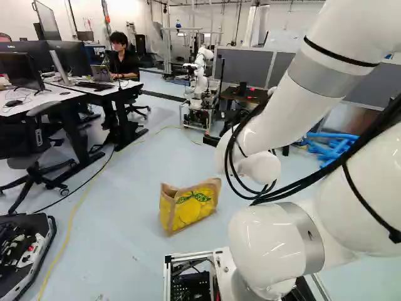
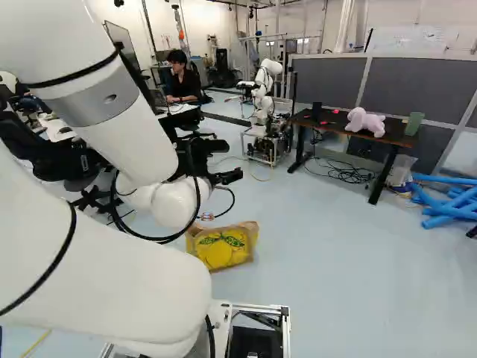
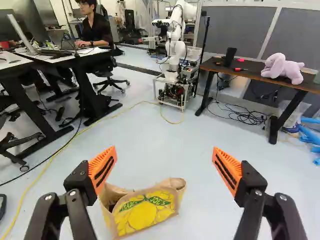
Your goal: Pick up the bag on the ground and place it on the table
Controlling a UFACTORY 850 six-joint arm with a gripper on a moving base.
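Faces a dark table point(image 3: 252, 74) well beyond the bag point(image 3: 145, 212), bearing a pink stuffed animal point(image 2: 365, 121) and backed by gray partitions point(image 3: 235, 30). Has another robot point(image 2: 263, 104) near that table, white desks point(image 1: 47, 95) with monitors off at the left, and a yellow cable point(image 3: 145, 102) crossing the floor between desks and bag. Meets loose black cables point(image 3: 240, 114) under the table and blue tubes point(image 2: 447, 201) past its end. Shows the stuffed animal in the right base and wrist views, but not in the left base view; catches a device point(image 1: 34, 251) with a red button low at the left of the left base view only in part in the wrist view. Holds the gripper point(image 2: 226, 179) wide open, clear of the bag. Keeps to the floor with the bag, ahead of and below the gripper.
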